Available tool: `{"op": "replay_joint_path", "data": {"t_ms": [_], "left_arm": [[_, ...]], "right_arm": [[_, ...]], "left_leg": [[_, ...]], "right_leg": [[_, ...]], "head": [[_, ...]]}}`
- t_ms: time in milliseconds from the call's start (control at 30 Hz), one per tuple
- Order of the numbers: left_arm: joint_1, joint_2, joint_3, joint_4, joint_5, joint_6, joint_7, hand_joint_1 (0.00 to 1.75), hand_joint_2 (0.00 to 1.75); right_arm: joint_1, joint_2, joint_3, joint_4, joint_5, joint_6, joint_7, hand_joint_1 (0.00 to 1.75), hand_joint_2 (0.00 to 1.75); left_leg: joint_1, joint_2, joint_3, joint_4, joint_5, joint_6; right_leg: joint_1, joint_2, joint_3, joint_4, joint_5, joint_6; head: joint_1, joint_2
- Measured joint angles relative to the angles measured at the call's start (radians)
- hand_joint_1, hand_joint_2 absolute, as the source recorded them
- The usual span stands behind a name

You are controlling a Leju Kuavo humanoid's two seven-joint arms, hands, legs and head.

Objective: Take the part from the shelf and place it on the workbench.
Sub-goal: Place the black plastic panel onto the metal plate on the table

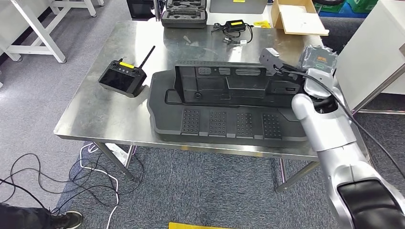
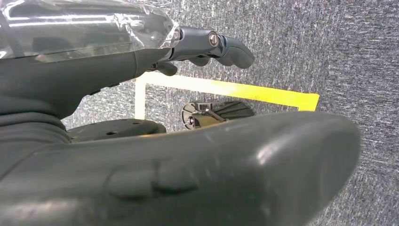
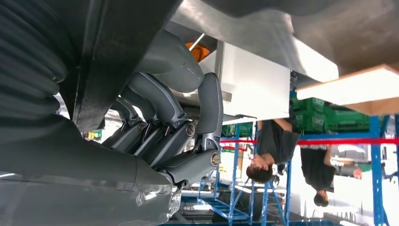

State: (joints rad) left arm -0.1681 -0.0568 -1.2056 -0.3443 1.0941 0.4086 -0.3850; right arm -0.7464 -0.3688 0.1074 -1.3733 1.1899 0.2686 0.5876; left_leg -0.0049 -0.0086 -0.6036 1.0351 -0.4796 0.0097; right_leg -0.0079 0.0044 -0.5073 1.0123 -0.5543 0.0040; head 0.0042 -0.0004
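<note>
The part (image 1: 224, 105) is a long black plastic panel, held upright on a separate black tray with studded pads that lies flat on the steel workbench (image 1: 110, 114) near its front edge. My right arm reaches to the part's right end, and its wrist (image 1: 316, 64) covers most of the hand there. In the right wrist view my right hand (image 3: 174, 127) has its fingers curled around the edge of the black part (image 3: 117, 47). My left hand (image 2: 188, 141) hangs over grey carpet, its fingers (image 2: 221, 44) apart from the thumb and nothing in it.
A black remote controller (image 1: 122, 76) lies on the bench left of the part. A black case (image 1: 184, 14), a charger with cables (image 1: 234, 28) and a cardboard box (image 1: 296, 19) sit at the far edge. Cables (image 1: 71, 181) trail on the floor. Two people (image 3: 273, 141) stand by blue racks.
</note>
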Motion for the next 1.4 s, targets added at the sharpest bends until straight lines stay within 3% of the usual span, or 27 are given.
{"op": "replay_joint_path", "data": {"t_ms": [900,1400], "left_arm": [[0.000,0.000,0.000,-0.005,-0.014,-0.017,-0.017,0.00,0.00],[-0.001,0.000,0.000,-0.005,-0.022,-0.032,-0.013,0.00,0.00]], "right_arm": [[-0.025,0.039,0.024,0.000,-0.056,0.222,0.000,1.75,1.75],[-0.046,0.042,0.066,0.001,-0.130,0.277,0.000,1.75,1.75]], "left_leg": [[0.000,0.000,0.001,0.000,0.000,0.000],[0.000,0.000,0.001,0.000,0.000,0.000]], "right_leg": [[0.000,0.000,0.001,0.000,0.000,0.000],[0.000,0.000,0.001,0.000,0.000,0.000]], "head": [[0.000,0.000],[0.000,0.000]]}}
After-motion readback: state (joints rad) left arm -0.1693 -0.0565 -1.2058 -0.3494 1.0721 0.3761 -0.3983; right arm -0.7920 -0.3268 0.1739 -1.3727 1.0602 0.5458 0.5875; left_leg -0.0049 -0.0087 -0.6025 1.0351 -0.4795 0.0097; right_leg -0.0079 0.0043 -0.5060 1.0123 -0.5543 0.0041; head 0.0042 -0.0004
